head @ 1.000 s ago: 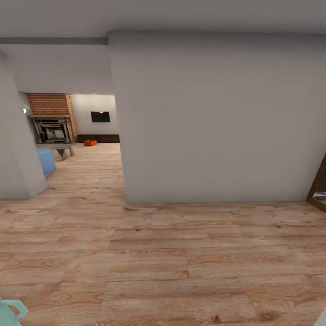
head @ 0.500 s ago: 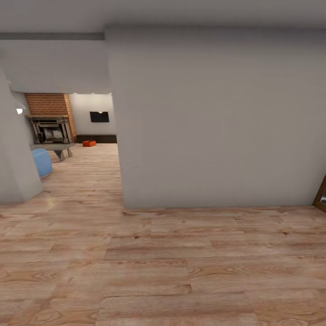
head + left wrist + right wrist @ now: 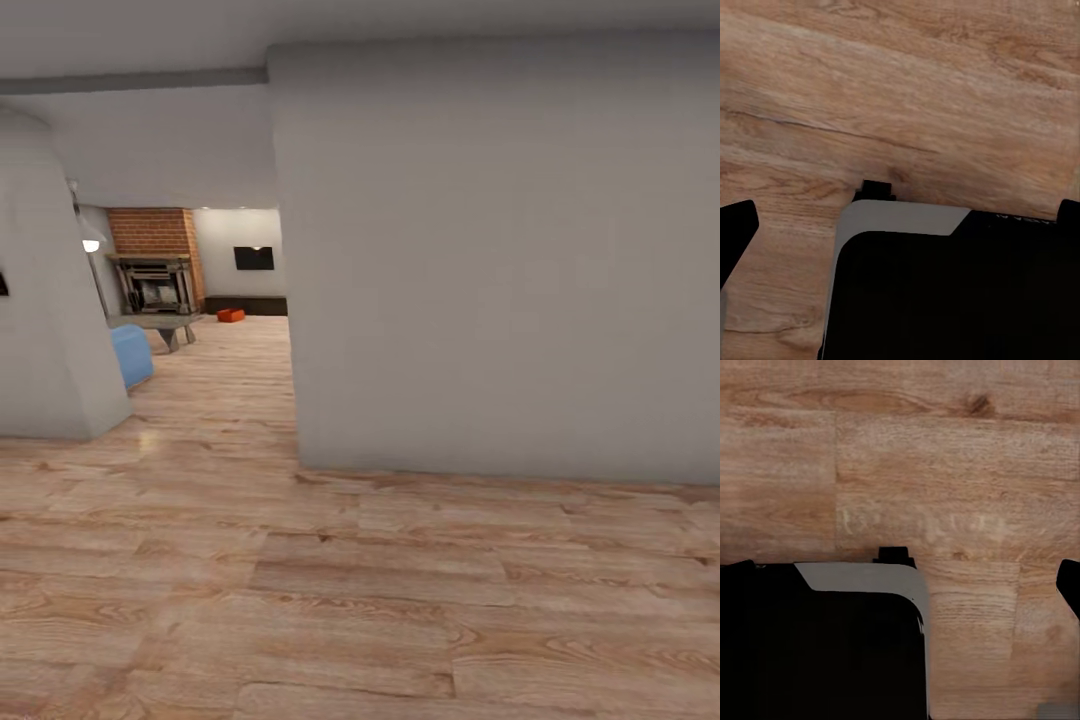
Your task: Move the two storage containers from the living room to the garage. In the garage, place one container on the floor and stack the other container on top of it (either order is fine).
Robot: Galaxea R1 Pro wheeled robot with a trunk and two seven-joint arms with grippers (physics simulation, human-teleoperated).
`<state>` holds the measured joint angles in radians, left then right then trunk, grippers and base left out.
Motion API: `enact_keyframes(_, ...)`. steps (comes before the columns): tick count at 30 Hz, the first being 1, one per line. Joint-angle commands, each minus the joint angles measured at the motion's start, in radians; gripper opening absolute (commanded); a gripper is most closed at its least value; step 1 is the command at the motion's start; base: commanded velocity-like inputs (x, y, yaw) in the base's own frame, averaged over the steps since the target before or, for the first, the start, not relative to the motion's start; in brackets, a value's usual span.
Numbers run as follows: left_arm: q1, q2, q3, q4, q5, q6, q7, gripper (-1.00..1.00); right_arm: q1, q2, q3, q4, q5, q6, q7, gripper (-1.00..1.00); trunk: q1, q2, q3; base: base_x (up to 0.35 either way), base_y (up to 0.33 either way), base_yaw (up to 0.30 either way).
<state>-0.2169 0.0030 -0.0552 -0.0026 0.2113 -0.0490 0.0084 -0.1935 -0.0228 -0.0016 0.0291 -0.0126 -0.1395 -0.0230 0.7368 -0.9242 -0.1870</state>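
Nearest the robot, both wrist cameras look down at light wood-plank flooring [image 3: 907,90], with the robot's own dark base with its pale grey edge [image 3: 945,292] below them. The left gripper [image 3: 900,217] shows its two dark fingertips [image 3: 736,225] set far apart at the frame's edges with nothing between them, so it is spread wide and carries nothing; the right gripper [image 3: 904,574] reads the same way, its fingertips [image 3: 1069,585] wide apart over bare planks and empty. Ahead in the head view, a broad pale grey wall [image 3: 500,260] blocks the middle and right, and a second grey wall corner [image 3: 50,330] stands at the left; the opening between them leads into the living room. Through that gap sit the end of a blue sofa [image 3: 130,355], a low table [image 3: 165,325], and a brick fireplace [image 3: 155,270], with a dark panel on the far wall [image 3: 253,258]. One orange-red storage container [image 3: 231,315] rests on the floor against the far baseboard, well apart from the robot, forward and to the left of centre. It is too small here to read its long axis, and the second container cannot be made out. Lying to the left, it is likely slightly closer to the left arm, though a drive through the opening has to come first.
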Motion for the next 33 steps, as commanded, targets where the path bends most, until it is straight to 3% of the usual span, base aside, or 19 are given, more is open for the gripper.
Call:
enact_keyframes(1, -0.001, 0.0, -0.006, 0.001, 0.008, -0.003, 0.001, 1.0, -0.001, 0.0, 0.0, 0.003, -0.001, -0.006, -0.002, 1.0, 0.001, -0.001, -0.001, 0.322, 0.0, 0.269)
enact_keyframes(33, -0.001, 0.0, -0.006, 0.001, 0.008, -0.003, 0.001, 1.0, -0.001, 0.0, 0.0, 0.003, -0.003, -0.007, -0.002, 1.0, 0.001, -0.001, -0.001, 0.322, 0.0, 0.27)
